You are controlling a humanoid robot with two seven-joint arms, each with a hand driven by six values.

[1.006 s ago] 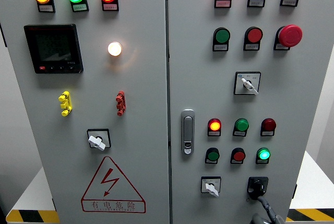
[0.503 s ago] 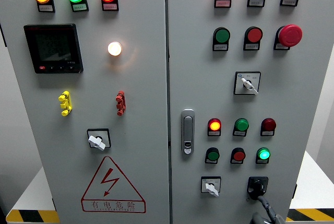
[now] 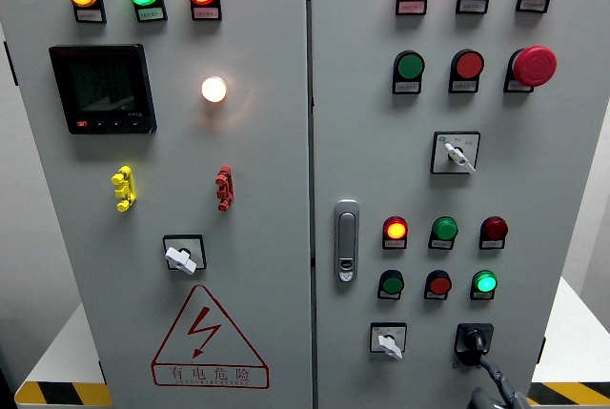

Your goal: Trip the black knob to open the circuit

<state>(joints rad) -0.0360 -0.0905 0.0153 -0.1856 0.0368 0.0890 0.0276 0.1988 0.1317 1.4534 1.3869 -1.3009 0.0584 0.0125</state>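
The black knob sits on a black square plate at the lower right of the grey cabinet's right door. Only the top of my right hand shows, at the bottom edge just below the knob. A slim dark part of it reaches up to the knob's lower edge and seems to touch it. The remainder of the hand and the arm are cut off by the frame. My left arm is out of view.
A white selector switch sits left of the black knob, with a lit green lamp above. A door handle stands at mid height, and a red mushroom button is at the upper right. Another white selector is on the left door.
The whole panel has shifted a few pixels to the right in the picture. The right hand stays at the knob's lower edge.
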